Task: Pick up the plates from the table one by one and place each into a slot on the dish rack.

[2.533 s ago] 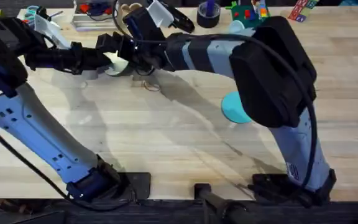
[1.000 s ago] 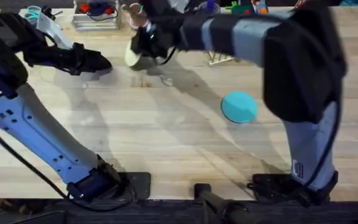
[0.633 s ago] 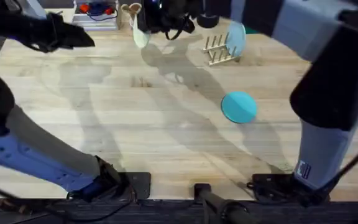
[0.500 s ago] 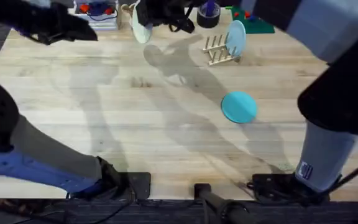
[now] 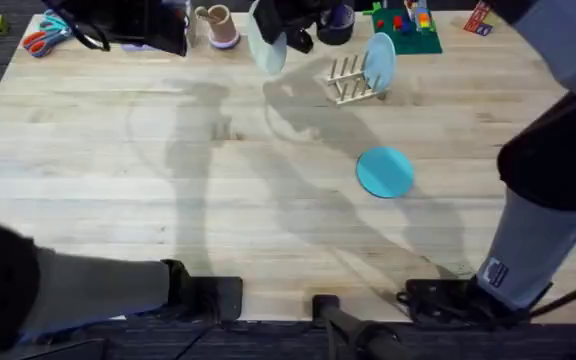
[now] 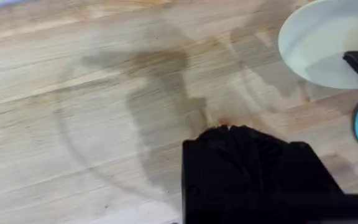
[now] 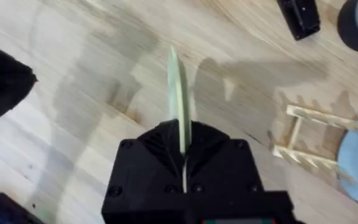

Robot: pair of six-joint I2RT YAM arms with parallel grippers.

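My right gripper [image 5: 276,28] hangs above the far part of the table [image 5: 168,220], shut on the pale cream-yellow plate [image 5: 266,47]. That plate [image 7: 179,87] stands edge-on between the fingers of the right gripper [image 7: 183,142]. To its right sits the dish rack [image 5: 348,82], with a light-blue plate [image 5: 379,60] upright in one slot; the rack [image 7: 306,144] is also in the right wrist view. The turquoise plate [image 5: 384,171] lies flat on the table. My left gripper [image 5: 173,30] hovers at the far left, its fingers [image 6: 241,155] together with nothing in them.
Along the far edge stand a pink mug [image 5: 219,24], scissors [image 5: 42,36], a dark tape roll [image 5: 336,22] and coloured toys on a green mat [image 5: 400,24]. A black stapler [image 7: 299,17] lies near the rack.
My right arm has taken the cream plate from the table, lifted it and carried it rightward toward the rack. The left arm has pulled back and risen toward the far left.
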